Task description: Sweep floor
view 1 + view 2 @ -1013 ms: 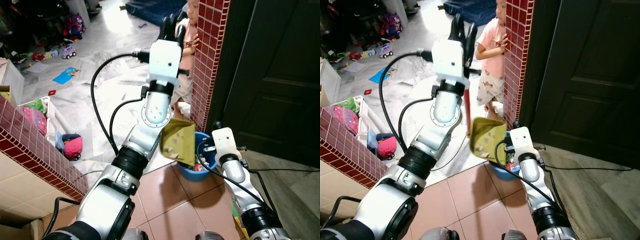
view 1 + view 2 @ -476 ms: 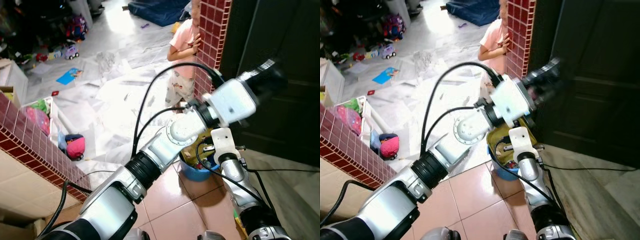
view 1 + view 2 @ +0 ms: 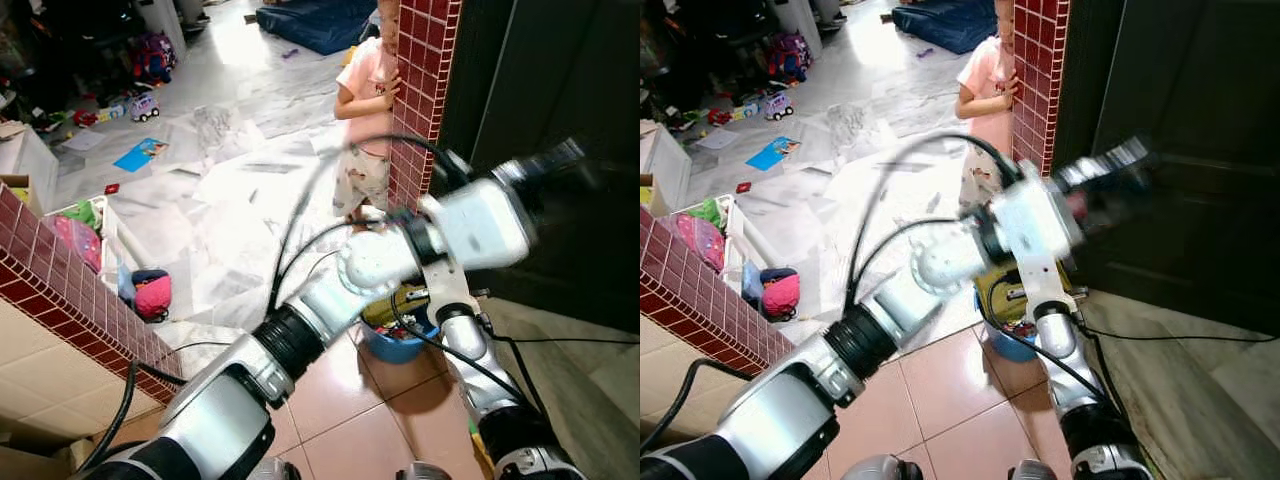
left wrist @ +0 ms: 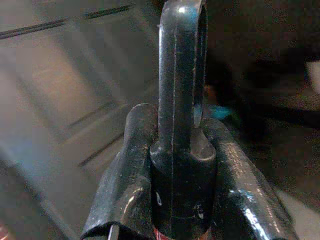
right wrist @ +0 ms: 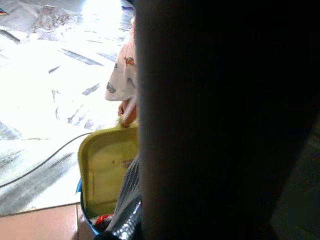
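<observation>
Your left gripper (image 4: pixel 175 165), clamped on the broom handle (image 4: pixel 181 75), swings near a child (image 3: pixel 368 110) who could be struck; right gripper's state: cannot tell

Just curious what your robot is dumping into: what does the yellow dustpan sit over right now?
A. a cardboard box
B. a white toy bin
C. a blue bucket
C: the yellow dustpan rests tilted over the rim of the blue bucket on the floor tiles beside the brick pillar.
</observation>
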Controlling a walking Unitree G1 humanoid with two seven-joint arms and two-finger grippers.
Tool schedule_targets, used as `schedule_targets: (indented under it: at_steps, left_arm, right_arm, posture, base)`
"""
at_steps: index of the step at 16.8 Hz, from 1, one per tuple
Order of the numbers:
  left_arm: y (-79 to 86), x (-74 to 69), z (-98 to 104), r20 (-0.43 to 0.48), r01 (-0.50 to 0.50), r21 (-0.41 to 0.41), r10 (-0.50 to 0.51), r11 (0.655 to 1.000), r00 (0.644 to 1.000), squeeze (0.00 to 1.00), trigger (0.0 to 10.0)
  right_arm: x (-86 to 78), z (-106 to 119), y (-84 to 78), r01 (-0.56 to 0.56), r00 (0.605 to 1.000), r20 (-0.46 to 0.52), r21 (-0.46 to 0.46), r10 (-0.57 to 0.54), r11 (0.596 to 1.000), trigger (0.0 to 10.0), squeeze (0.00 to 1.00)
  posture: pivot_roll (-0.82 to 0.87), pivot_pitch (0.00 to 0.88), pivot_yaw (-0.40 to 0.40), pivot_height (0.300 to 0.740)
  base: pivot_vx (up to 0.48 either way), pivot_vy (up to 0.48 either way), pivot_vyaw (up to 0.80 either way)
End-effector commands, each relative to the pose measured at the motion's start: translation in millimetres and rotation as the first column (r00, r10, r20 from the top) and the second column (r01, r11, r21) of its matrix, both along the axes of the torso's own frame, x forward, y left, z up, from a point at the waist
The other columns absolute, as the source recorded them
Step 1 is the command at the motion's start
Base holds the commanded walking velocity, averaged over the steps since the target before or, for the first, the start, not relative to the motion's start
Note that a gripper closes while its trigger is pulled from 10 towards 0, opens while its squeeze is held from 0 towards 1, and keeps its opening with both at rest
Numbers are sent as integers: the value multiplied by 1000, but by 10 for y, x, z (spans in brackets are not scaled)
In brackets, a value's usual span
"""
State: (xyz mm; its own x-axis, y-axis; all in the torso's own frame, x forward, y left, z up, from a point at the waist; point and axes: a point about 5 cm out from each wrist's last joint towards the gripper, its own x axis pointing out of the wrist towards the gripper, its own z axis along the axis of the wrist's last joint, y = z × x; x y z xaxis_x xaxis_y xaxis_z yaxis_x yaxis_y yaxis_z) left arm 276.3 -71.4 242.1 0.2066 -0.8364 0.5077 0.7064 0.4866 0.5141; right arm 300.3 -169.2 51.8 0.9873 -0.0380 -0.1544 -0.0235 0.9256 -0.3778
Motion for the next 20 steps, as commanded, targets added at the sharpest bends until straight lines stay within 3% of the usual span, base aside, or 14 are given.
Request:
schedule_targets:
  at_steps: [1,3,5,6,7,8,9,10,14,15,17,18,19,20]
  left_arm:
    - [-45,-81,678,79,12,-251,8,968,997,0,10000]
    - [300,113,1055,83,-100,-376,141,921,986,0,10000]
    - [617,229,1326,111,-194,-443,268,875,957,0,10000]
    - [723,258,1403,118,-222,-462,308,859,944,0,10000]
    - [927,318,1491,133,-298,-472,402,830,906,0,10000]
    - [1051,389,1441,134,-369,-446,469,815,873,0,10000]
    - [1129,461,1353,99,-419,-423,501,803,860,0,10000]
    - [1250,588,1068,37,-515,-349,561,783,827,0,10000]
    - [1450,726,280,-122,-698,-166,688,697,716,0,10000]
    - [1493,747,-99,-247,-731,-81,697,677,673,0,10000]
    - [1573,744,-495,-347,-782,11,736,623,581,0,10000]
    - [1596,735,-571,-362,-795,25,747,606,558,0,10000]
    - [1677,720,-718,-438,-831,36,756,556,487,0,10000]
    - [1734,706,-829,-503,-848,57,749,526,431,0,10000]
  right_arm:
    - [58,66,71,-20,999,26,15,20,1000,10000,0]
    - [36,56,31,-24,999,26,11,24,1000,10000,0]
    - [44,50,7,-29,999,22,5,29,1000,10000,0]
    - [50,49,-1,-31,999,21,3,31,1000,10000,0]
    - [68,52,3,-39,999,18,0,39,999,10000,0]
    - [75,52,14,-46,999,17,-1,46,999,10000,0]
    - [77,52,19,-50,999,16,-1,50,999,10000,0]
    - [77,51,19,-54,998,15,-2,54,999,10000,0]
    - [74,42,11,-69,998,12,9,69,998,10000,0]
    - [81,51,39,-85,996,19,29,84,996,10000,0]
    - [90,66,71,-92,996,26,50,91,994,10000,0]
    - [94,66,78,-88,996,24,72,87,993,10000,0]
    - [96,68,94,-91,996,26,97,89,991,10000,0]
    - [99,81,120,-106,994,34,120,103,987,10000,0]
  posture:
    - [-101,0,134,740]
    - [-87,0,120,740]
    - [-70,0,106,740]
    - [-61,0,98,740]
    - [-50,0,88,740]
    - [-48,0,84,740]
    - [-46,0,82,740]
    - [-46,0,79,740]
    - [-45,0,68,740]
    - [-46,0,67,740]
    - [-44,0,68,740]
    - [-44,0,68,740]
    - [-39,0,68,740]
    - [-39,0,68,740]
  base:
    - [0,0,0]
    - [0,0,0]
    - [0,0,0]
    - [0,0,0]
    - [0,0,0]
    - [0,0,0]
    - [0,0,0]
    - [0,0,0]
    - [0,0,0]
    - [0,0,0]
    - [0,0,0]
    - [0,0,0]
    - [0,0,0]
    - [0,0,0]
